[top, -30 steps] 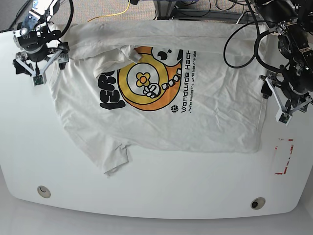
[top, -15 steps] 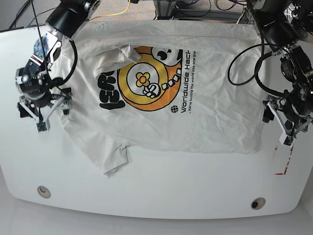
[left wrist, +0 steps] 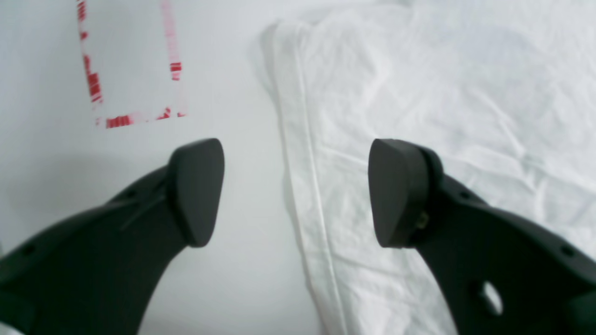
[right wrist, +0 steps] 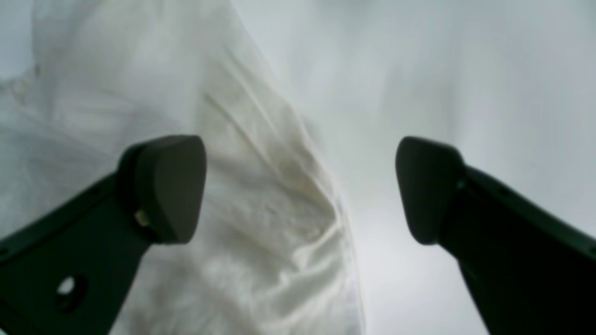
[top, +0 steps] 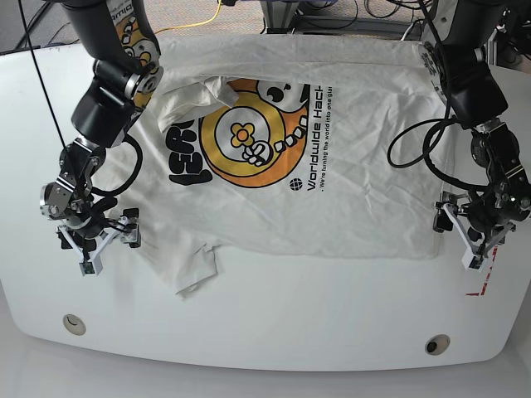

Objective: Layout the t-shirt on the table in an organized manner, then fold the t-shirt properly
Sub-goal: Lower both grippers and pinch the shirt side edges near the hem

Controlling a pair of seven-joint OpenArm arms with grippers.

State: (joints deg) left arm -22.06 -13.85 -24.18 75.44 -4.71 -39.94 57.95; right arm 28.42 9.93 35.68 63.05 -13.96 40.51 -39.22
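Currently, both grippers, left (top: 476,235) and right (top: 93,240), are hovering with jaws wide and empty at opposite edges of the wrinkled white printed cotton t-shirt (top: 332,166) lying print-up on the glossy white desk (top: 290,323); each should pinch only a hem before folding.

The t-shirt (top: 315,166) lies spread on the table (top: 274,332), reaching its far edge. In the base view my right gripper (top: 106,246) sits at the shirt's left margin, near the sleeve (top: 195,269) that points toward the near edge. My left gripper (top: 463,236) sits at the shirt's right hem, with one fingertip (left wrist: 396,190) over the cloth and the other over bare table. The rectangle mark (top: 481,269) lies just beside that gripper, on its near side
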